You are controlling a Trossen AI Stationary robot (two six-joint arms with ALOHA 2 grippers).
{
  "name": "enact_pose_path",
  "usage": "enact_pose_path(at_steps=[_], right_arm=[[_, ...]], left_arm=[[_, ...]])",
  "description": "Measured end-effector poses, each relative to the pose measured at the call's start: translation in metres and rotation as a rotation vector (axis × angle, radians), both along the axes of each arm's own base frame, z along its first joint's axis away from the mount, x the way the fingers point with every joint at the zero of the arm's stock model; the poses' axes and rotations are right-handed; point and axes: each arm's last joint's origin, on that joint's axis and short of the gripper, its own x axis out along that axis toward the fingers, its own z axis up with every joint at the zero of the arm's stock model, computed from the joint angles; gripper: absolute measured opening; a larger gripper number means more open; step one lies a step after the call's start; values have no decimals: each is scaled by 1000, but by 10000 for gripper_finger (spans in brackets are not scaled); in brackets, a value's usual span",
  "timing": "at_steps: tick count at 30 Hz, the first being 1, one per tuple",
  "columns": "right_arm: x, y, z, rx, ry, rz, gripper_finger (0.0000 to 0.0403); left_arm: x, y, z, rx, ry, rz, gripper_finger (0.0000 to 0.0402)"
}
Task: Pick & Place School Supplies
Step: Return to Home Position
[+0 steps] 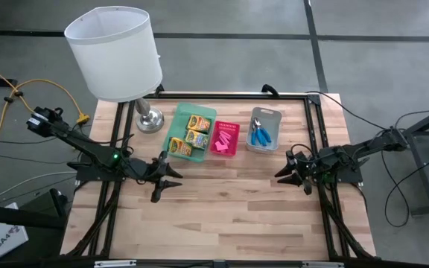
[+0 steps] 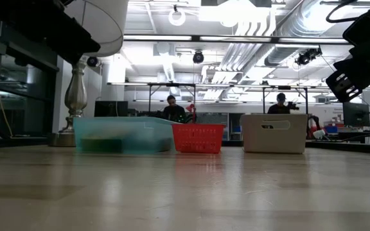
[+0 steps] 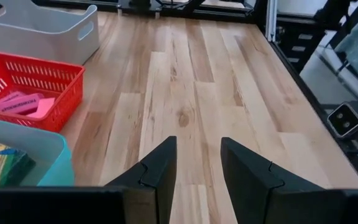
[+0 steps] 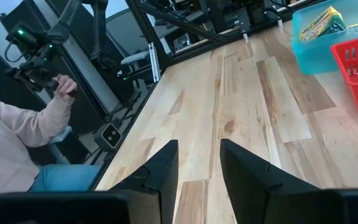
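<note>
Left gripper (image 1: 170, 173) and right gripper (image 1: 285, 168) parted, empty, blue-handled tools (image 1: 260, 135) lying lengthwise along grey tray (image 1: 275, 116)

- A pale plank table (image 1: 222, 216) stands on a grey floor (image 1: 378, 67) crossed by dark seams.
- A lamp (image 1: 114, 52) with a white shade and silver base stands at the table's far left corner.
- A yellow cable (image 1: 6, 82) trails over the floor on the left.
- Far behind, bright ceiling lights (image 2: 236, 9) and pale ducts (image 2: 288, 45) hang above two people (image 2: 172, 106) at benches.
- A person in a pink sleeve (image 4: 17, 143) sits just off the table's edge.
</note>
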Motion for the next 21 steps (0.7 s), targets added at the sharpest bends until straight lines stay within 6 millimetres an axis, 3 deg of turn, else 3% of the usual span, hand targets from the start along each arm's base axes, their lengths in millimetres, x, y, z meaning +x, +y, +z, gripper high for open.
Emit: enact_pose_path(at_steps=[8, 21], right_arm=[[0, 0, 0, 0, 1, -1, 111], [0, 0, 0, -1, 1, -2, 111]], left_arm=[[-11, 3, -4, 19, -25, -76, 122], [-68, 26, -21, -48, -310, -219, 122]])
